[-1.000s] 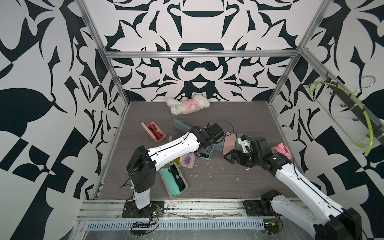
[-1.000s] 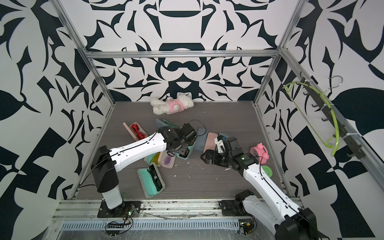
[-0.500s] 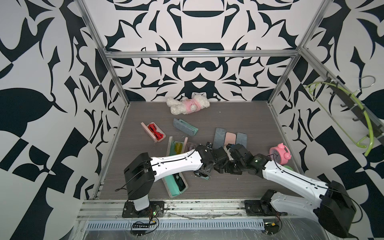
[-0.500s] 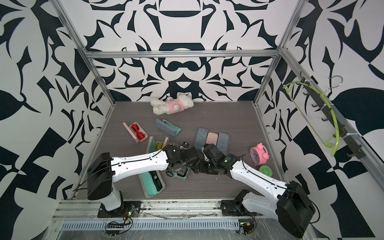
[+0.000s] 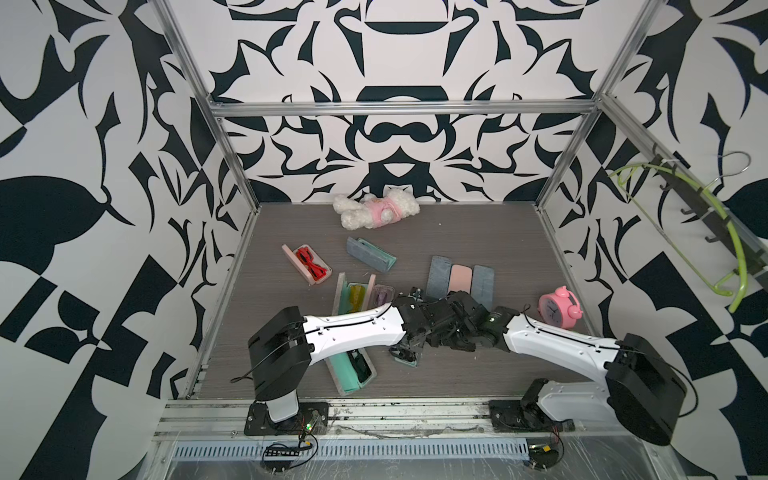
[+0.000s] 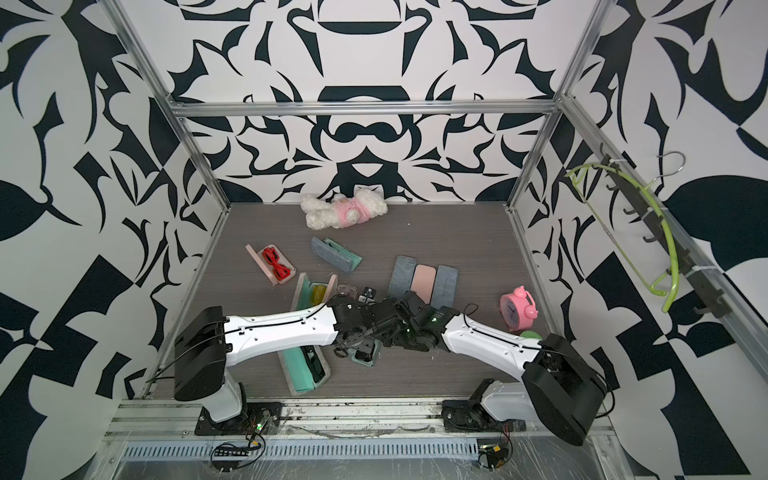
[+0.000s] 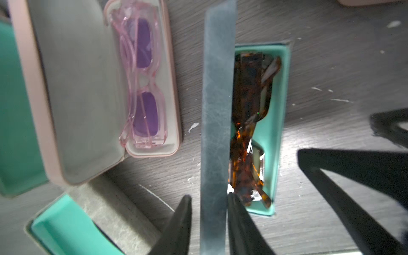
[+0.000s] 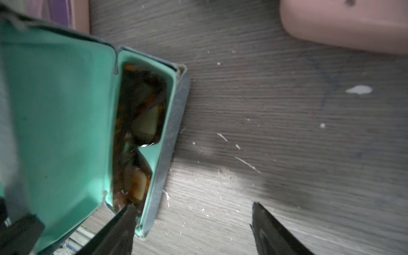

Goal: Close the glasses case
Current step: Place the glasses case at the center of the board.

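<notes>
Teal case (image 7: 278, 110) lid (image 7: 215, 106) stands upright between parted jaws of left gripper (image 7: 208, 195); open right gripper (image 8: 193, 205) should fold it down squarely.

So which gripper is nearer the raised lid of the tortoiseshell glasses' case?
Left. The left gripper straddles the lid, a finger either side. The right gripper stands open by the tray, one finger at its end, one over the table.

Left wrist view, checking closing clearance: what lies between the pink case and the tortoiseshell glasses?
The case's raised grey lid, edge-on, beyond a bare table strip; the left wrist view shows it.
</notes>
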You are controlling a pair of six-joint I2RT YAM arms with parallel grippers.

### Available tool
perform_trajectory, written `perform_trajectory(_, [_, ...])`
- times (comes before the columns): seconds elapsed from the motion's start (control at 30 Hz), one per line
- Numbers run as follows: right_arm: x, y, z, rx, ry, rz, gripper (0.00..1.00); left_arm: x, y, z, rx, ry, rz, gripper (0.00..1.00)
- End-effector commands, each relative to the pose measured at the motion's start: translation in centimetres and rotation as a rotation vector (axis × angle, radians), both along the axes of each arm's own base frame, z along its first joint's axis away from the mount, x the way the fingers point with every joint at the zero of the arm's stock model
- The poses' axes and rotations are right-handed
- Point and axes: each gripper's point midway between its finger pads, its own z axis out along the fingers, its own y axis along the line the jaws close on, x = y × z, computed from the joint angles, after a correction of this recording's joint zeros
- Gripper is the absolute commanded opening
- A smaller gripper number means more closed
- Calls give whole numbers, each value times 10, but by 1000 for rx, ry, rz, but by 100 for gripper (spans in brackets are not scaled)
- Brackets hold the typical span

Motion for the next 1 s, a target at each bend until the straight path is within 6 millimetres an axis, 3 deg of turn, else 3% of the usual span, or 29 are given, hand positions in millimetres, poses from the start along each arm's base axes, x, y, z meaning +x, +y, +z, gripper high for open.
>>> perform_trajectory(0.0, [15, 11, 13, 29, -57, -18, 83, -5, -3, 5, -42, 3, 0, 42])
perform_trajectory(0.17, [18, 14, 13, 27, -59, -20, 82, -7, -4, 13, -95, 3, 2, 48])
perform_trajectory(0.37, [20, 18, 15, 55, -57, -39, 77, -6, 1, 42, -178, -24, -10, 53])
perform_trajectory(0.6, [16, 33, 16, 80, -55, -38, 72, 6, 7, 79, -456, 7, -10, 60])
perform_trajectory(0.8, [9, 50, 4, 22, -35, -18, 63, 23, 25, 88, -615, 48, 17, 59])
perform_trajectory(0.97, [7, 48, -2, -19, -35, -44, 56, 26, 32, 87, -651, 53, -1, 58])
